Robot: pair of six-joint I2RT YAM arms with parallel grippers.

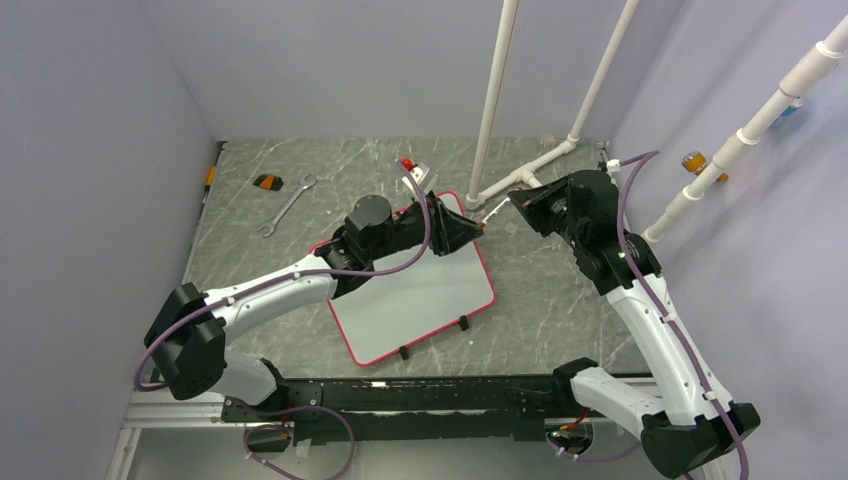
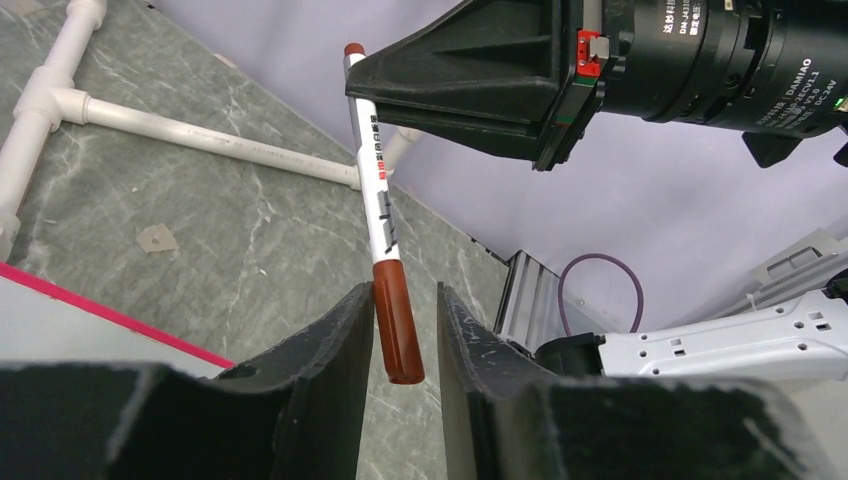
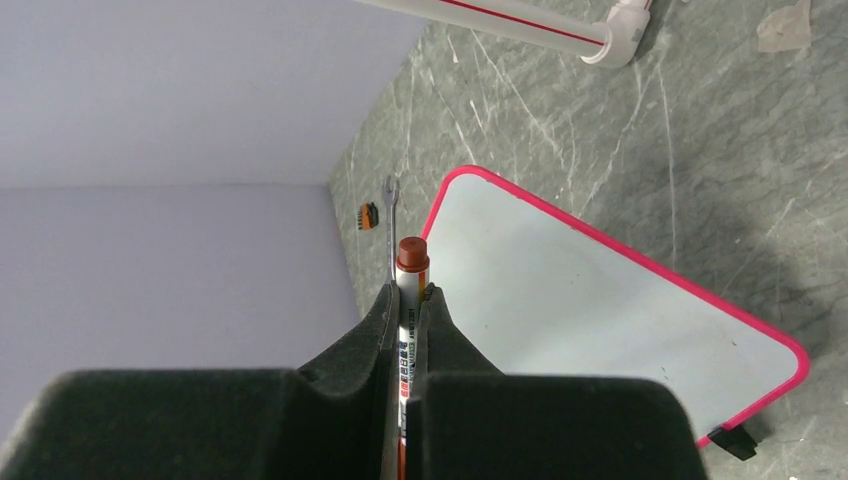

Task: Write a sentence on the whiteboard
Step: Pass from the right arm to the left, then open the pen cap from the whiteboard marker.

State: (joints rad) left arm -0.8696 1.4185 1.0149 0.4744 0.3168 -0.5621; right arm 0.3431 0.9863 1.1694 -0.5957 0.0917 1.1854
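The whiteboard (image 1: 420,300) lies flat mid-table with a pink rim and two black clips on its near edge. Its visible surface is blank, and no sentence shows on it; the left arm hides its far part. My right gripper (image 1: 520,203) is shut on the body of a white marker (image 1: 492,212) and holds it in the air above the board's far right corner. The right wrist view shows the marker (image 3: 411,262) pinched between the pads of the right gripper (image 3: 410,295), above the board (image 3: 580,290). My left gripper (image 2: 405,295) is open, its jaws either side of the marker's reddish-brown cap (image 2: 397,325).
A wrench (image 1: 288,204) and a small orange-black item (image 1: 267,181) lie at the far left. A small red-topped piece is part of the left arm's wrist. White pipes (image 1: 495,100) rise at the back and right, with one run along the table (image 2: 200,135).
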